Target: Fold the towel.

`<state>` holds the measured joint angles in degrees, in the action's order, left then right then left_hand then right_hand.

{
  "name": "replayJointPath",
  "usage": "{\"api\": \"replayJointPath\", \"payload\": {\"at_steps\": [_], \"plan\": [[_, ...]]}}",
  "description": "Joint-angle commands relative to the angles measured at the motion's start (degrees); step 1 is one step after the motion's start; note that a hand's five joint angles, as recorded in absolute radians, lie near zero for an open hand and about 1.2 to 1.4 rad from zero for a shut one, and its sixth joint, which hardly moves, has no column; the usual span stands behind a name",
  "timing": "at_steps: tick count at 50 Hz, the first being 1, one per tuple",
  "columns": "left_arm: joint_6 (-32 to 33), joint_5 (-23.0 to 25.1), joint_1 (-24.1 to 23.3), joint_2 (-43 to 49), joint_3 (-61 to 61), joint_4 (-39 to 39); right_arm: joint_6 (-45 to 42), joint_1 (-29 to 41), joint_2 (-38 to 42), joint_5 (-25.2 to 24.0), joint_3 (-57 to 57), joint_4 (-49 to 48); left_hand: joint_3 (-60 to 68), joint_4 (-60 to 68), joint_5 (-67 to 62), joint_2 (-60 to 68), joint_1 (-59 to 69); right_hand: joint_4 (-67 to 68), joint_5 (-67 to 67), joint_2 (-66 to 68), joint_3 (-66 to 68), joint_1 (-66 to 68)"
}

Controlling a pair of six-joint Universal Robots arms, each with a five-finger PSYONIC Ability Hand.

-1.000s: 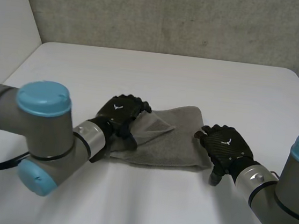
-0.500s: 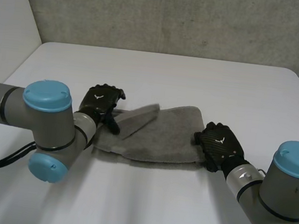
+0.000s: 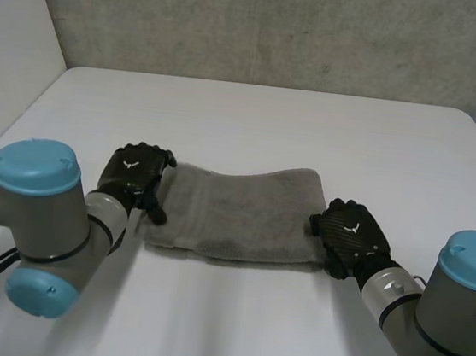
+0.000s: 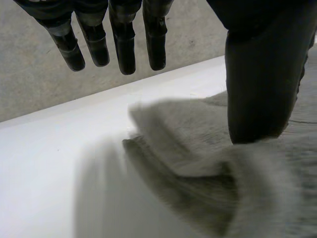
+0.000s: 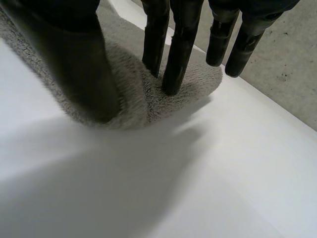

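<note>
Drawing back from the middle of the grey rectangular terry towel (image 3: 242,213) to its left end, our left hand (image 3: 138,175) now hangs with fingers straight and nothing in them, and the flap it carried lies spread out again. Our right hand (image 3: 350,235) presses straight fingertips on the towel's right end. We judge that the towel, lying doubled over on the white table (image 3: 253,120), has a fold made already.

The grey rectangular cloth towel (image 3: 242,217) is seen to be soft, fuzzy and matt, with a napped pile. The white table (image 3: 312,135) is shown smooth and matt. The black left hand (image 3: 135,175) and black right hand (image 3: 350,235) are cased in a smooth, hard-looking shell with little shine. The light-blue arm cap (image 3: 34,168) is finished smooth, like plastic, with a soft sheen. The grey wall (image 3: 281,28) is rough and speckled.
</note>
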<state>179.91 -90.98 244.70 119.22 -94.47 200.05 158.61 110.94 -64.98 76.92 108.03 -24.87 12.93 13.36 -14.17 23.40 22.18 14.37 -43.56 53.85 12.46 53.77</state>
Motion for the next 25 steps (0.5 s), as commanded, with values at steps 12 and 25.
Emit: {"api": "replayJointPath", "payload": {"at_steps": [12, 25], "plan": [[0.00, 0.10, 2.18, -9.78, -6.77, 0.25, 2.58, -4.14, -5.40, -5.89, 3.85, 4.46, -2.93, -3.36, 0.33, 0.44, 1.66, -4.37, -26.44, 26.15, -2.46, 26.23], [-0.09, 2.47, 4.65, -13.57, -9.24, 0.17, -3.73, -21.19, -13.32, -14.60, 7.20, 10.97, -2.93, -3.36, 0.67, 0.11, 1.32, -4.37, -26.44, 26.15, -2.46, 26.23]]}}
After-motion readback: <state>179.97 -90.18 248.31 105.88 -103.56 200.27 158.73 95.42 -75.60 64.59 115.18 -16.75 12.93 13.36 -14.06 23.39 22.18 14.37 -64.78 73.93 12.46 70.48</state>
